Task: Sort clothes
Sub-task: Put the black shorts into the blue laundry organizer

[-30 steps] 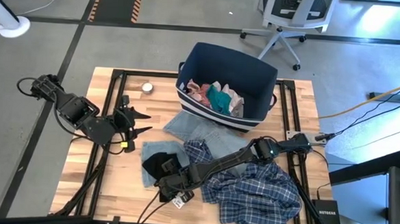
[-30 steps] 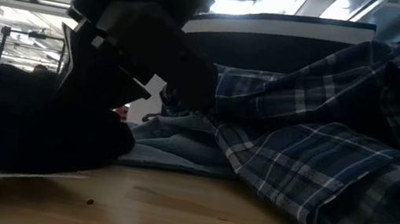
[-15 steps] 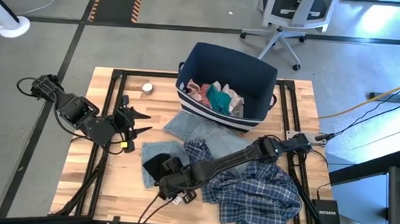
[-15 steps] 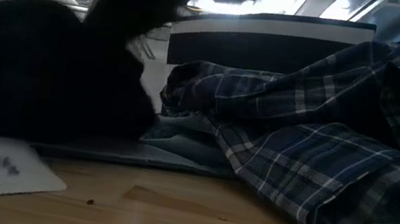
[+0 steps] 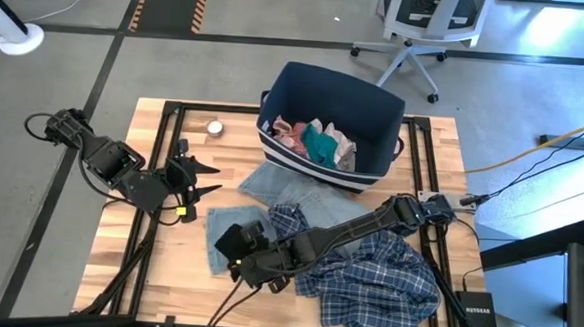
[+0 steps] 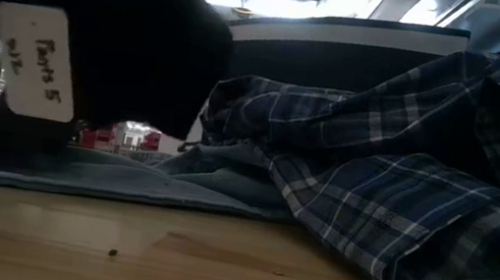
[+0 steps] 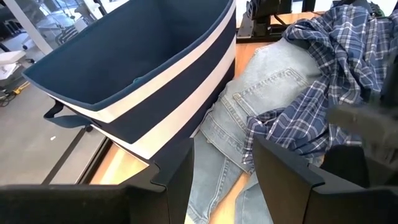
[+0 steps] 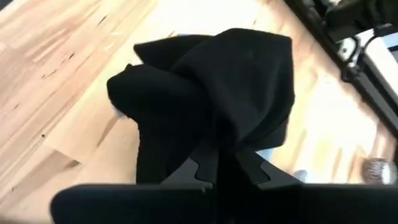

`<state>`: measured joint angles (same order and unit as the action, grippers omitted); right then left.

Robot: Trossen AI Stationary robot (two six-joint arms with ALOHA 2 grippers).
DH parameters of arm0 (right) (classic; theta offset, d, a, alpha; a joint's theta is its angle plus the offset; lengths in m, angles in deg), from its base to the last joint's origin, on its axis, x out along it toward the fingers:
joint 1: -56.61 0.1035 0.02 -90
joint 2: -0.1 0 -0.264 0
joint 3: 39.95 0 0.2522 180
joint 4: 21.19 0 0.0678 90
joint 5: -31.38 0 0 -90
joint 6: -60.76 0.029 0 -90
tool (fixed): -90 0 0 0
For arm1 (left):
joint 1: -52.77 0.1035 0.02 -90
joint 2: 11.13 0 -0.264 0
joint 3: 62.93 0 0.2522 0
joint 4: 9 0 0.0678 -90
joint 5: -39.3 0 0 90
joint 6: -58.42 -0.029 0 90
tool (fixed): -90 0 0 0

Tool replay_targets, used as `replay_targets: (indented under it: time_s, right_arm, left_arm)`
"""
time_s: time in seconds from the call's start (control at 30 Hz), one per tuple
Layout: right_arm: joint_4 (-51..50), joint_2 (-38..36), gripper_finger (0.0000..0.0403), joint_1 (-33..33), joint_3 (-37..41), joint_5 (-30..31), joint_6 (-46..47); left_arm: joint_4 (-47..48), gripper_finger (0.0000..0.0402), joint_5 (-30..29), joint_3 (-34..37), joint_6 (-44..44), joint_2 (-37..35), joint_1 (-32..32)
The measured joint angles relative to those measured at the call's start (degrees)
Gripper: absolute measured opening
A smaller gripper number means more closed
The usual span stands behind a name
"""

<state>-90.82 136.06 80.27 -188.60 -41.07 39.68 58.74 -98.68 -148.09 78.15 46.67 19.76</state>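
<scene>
My right gripper [image 5: 242, 253] is shut on a small black garment [image 5: 231, 238] near the table's front left. It also shows in the right wrist view [image 8: 211, 93] and the low view [image 6: 101, 8], with a white paper tag [image 6: 35, 63] hanging from it. A blue-white plaid shirt [image 5: 366, 273] lies heaped on the table, partly under my right arm. Light blue denim [image 5: 291, 188] lies flat in front of the navy bin [image 5: 375, 113], which holds pink, teal and white pieces [image 5: 313, 140]. My left gripper [image 5: 217, 178] is open and empty at the table's left. My right gripper pinches a bunched-up fold of the black garment [image 8: 217, 134] between its two fingers. The arm reaches in from the table's right. The garment is raised above the table and droops around the fingers, slack. Whether its lowest part touches the denim below, I cannot tell.
A pale blue piece [image 5: 217, 250] lies flat under the raised black garment. A small round metal object [image 5: 215, 128] sits at the table's far left. Black frame rails [image 5: 163, 137] run along the table. Bare wood [image 6: 212, 263] shows at the near edge.
My right gripper has risen and drawn a little toward the far edge, still shut on the black garment. The garment has come up off the table. Its white tag, which lay on the wood, now hangs in the air.
</scene>
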Motion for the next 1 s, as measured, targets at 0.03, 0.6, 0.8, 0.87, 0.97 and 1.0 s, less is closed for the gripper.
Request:
replay_targets:
  time_s: [0.03,0.6,0.8,0.87,0.97,1.0]
  right_arm:
    - [0.0,-0.5,0.0023,0.0,0.0,0.2,0.0]
    - [-7.9,-11.5,0.0025,0.0,0.0,18.3,-0.3]
    - [-10.9,-16.0,0.0025,0.0,0.0,25.5,0.0]
    - [-12.0,-17.4,0.0025,-0.1,0.0,27.2,-0.2]
    - [-13.7,-19.4,0.0025,-0.4,-0.1,29.6,0.2]
    - [-14.7,-20.1,0.0025,-0.5,-0.1,30.3,0.7]
  left_arm:
    - [0.0,0.0158,0.0,0.0,0.0,0.0,0.0]
    - [0.8,0.0158,0.0,0.0,0.7,0.0,0.0]
    - [0.9,0.0158,0.0,0.0,0.7,0.0,0.0]
    - [0.9,0.0158,0.0,0.0,0.7,0.0,0.0]
    - [1.0,0.0158,0.0,0.0,0.7,0.0,0.0]
    - [0.9,0.0158,0.0,0.0,0.7,0.0,0.0]
